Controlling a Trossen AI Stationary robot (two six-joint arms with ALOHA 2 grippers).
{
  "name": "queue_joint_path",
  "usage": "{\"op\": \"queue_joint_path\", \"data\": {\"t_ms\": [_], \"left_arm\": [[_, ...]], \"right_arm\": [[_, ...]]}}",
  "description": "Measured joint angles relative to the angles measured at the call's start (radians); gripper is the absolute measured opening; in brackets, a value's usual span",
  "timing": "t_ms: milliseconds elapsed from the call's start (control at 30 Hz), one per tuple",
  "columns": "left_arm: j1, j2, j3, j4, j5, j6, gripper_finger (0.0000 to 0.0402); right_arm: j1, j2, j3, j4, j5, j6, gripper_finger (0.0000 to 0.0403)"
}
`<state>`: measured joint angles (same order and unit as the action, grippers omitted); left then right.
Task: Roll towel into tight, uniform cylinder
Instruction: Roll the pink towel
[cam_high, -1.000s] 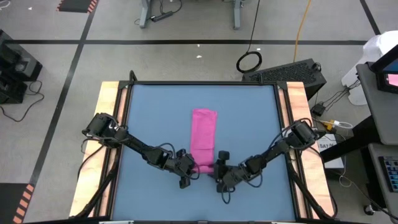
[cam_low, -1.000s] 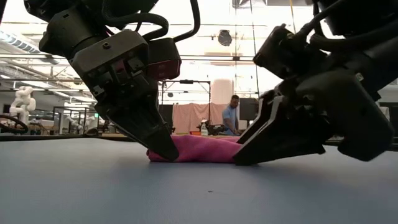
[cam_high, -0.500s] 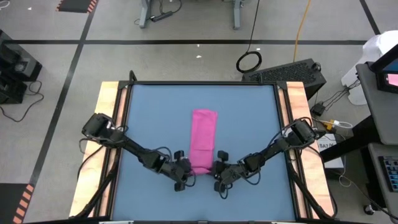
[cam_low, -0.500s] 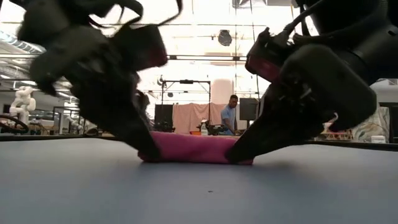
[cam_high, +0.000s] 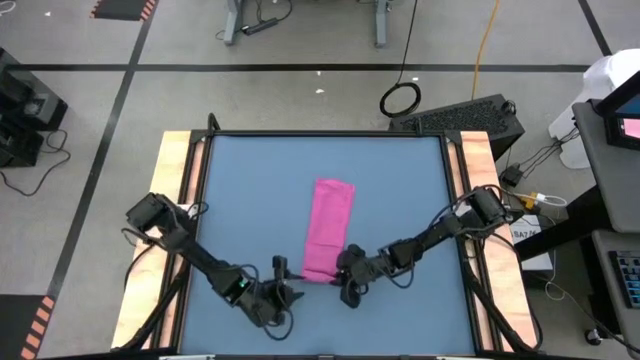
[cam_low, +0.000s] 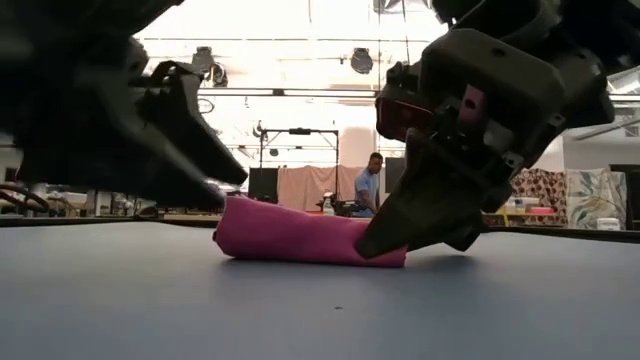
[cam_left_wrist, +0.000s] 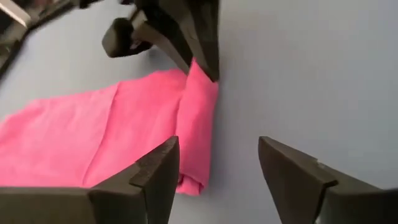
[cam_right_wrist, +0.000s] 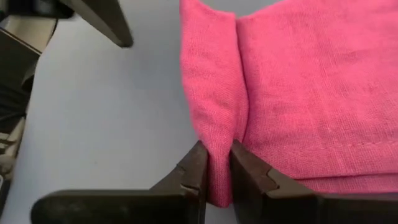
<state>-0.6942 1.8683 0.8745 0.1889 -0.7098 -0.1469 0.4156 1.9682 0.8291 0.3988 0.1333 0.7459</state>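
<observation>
Magenta towel (cam_high: 327, 229), lengthwise front-to-back, slightly skewed

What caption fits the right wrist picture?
Right claw pinching the rolled end of the pink towel on the blue table.

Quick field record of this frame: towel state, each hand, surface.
towel: pink, lying long and narrow on the table, near end folded over into a first small roll
right hand: shut, pinching the rolled near edge of the towel
left hand: open, holding nothing, just off the towel's near end
table: blue top, wooden side rails
roll progress: only the first turn made; most of the towel lies flat
</observation>
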Motion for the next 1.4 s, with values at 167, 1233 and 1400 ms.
{"op": "queue_joint_path", "data": {"t_ms": [167, 1233, 1400], "left_arm": [[-0.007, 0.054, 0.000, 0.041, -0.036, 0.134, 0.0224], [0.035, 0.062, 0.004, 0.115, 0.022, 0.408, 0.0224], [0.080, 0.061, 0.004, 0.042, 0.067, 0.316, 0.0224]], "right_arm": [[-0.019, 0.000, -0.001, 0.003, -0.043, 0.006, 0.0045], [-0.037, 0.002, -0.001, 0.015, -0.111, 0.040, 0.0045], [-0.037, 0.002, -0.001, 0.015, -0.112, 0.041, 0.0045]]}}
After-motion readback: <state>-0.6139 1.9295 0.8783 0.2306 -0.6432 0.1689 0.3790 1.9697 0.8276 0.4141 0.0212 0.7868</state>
